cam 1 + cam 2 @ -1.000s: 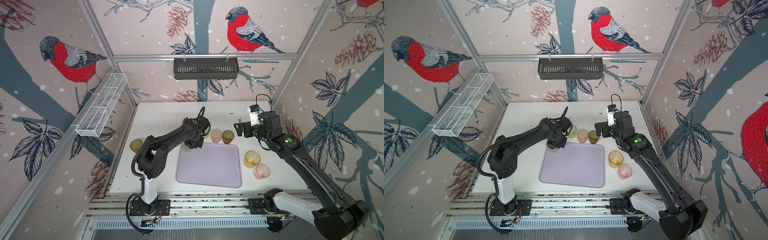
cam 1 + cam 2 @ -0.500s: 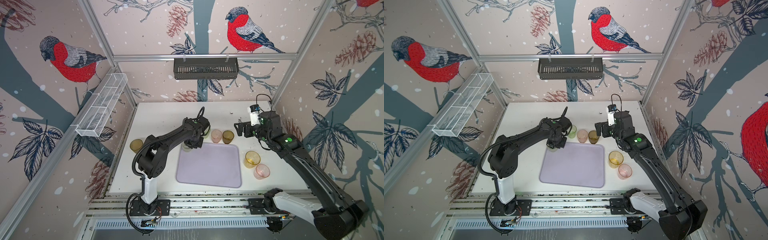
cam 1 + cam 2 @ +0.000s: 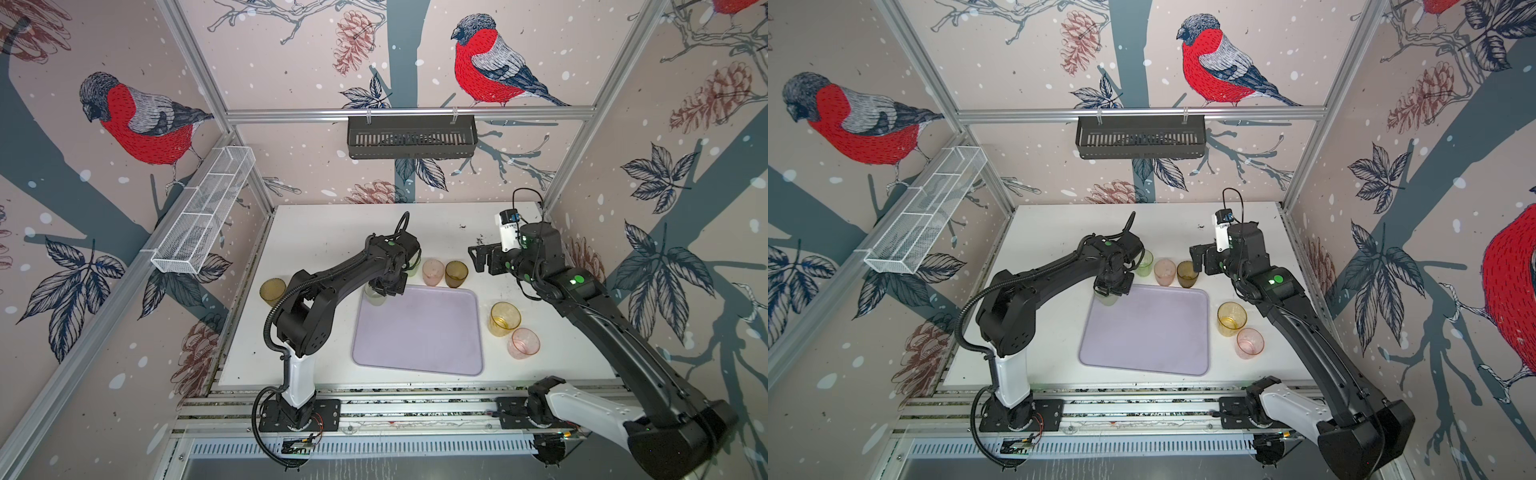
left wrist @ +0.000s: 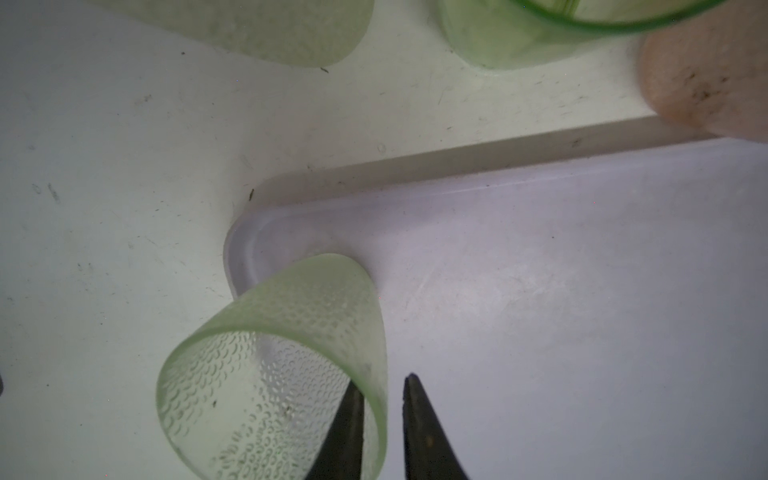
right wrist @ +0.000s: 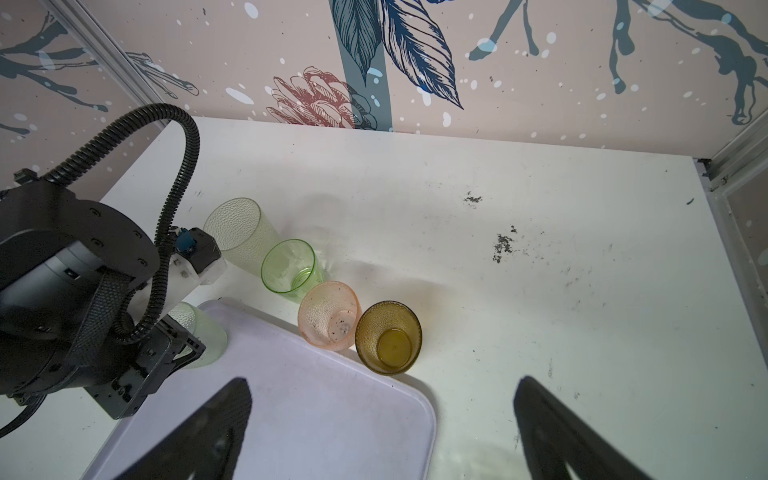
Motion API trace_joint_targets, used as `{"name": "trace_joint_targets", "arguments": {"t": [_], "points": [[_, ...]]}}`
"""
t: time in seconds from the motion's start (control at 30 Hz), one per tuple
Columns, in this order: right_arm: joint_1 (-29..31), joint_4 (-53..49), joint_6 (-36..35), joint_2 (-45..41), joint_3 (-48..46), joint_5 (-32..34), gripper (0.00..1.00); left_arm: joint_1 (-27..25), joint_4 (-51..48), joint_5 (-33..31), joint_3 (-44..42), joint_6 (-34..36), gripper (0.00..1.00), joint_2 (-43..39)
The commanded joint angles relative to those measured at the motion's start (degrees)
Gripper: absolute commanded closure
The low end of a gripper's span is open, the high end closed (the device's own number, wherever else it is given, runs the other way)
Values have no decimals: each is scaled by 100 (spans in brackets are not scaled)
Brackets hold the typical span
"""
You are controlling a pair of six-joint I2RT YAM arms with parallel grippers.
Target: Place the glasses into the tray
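Lying flat on the white table [image 3: 332,232] in both top views: tray [image 3: 415,332], pale lilac plastic, rectangular, rounded corners, low raised rim.

- Left gripper [image 3: 385,287] hangs over the tray's far corner. The pale green glass [image 3: 374,296] stands directly beneath it, inside that corner.
- Right gripper [image 3: 478,259] hovers off the opposite far corner, jaws spread wide, empty.
- Peach glass [image 3: 433,272] and brown glass [image 3: 456,274] stand side by side between the two grippers, just outside the far rim.
- Bright green glass [image 3: 1144,262] stands just behind the left gripper.
- Amber glass [image 3: 505,318] and pink glass [image 3: 523,343], both smooth and translucent, stand near the right forearm, well back from its gripper.
- Tan glass [image 3: 272,289] stands beyond the left elbow.
- Against a second ago, no arm or glass has visibly shifted.

Left wrist view:
- The pale green glass [image 4: 291,332] is a frosted, dimpled, tapering tumbler, upright on the tray's [image 4: 540,291] corner.
- The left gripper [image 4: 382,382] straddles its wall, one finger inside and one outside.
- The jaws are only slightly parted, and the outer finger stands clear of the wall.

Right wrist view:
- The right gripper [image 5: 382,382] is fully spread and holds nothing.
- The brown glass [image 5: 388,336], pebbled, stands just ahead between its fingers.
- Beyond it stand the peach glass [image 5: 330,316], the bright green glass [image 5: 291,268] and the tall frosted glass [image 5: 241,237].
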Motion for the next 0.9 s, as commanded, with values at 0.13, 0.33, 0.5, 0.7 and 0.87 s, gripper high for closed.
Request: {"name": "trace_joint_targets", "arguments": {"t": [0.13, 0.33, 0.5, 0.7, 0.87], "points": [[-1, 148, 48, -49, 22, -41, 0, 8, -245, -84, 175, -37, 75, -74], [-2, 94, 41, -28, 48, -87, 0, 10, -277, -14, 331, -152, 74, -157], [-7, 81, 115, -9, 88, -131, 0, 3, -225, 90, 362, -287, 71, -256], [-7, -29, 126, -17, 150, -141, 0, -78, -203, 135, 392, -476, 65, -405], [-13, -147, 122, -18, 187, -62, 0, -207, -289, 84, 435, -630, 60, -606]]}}
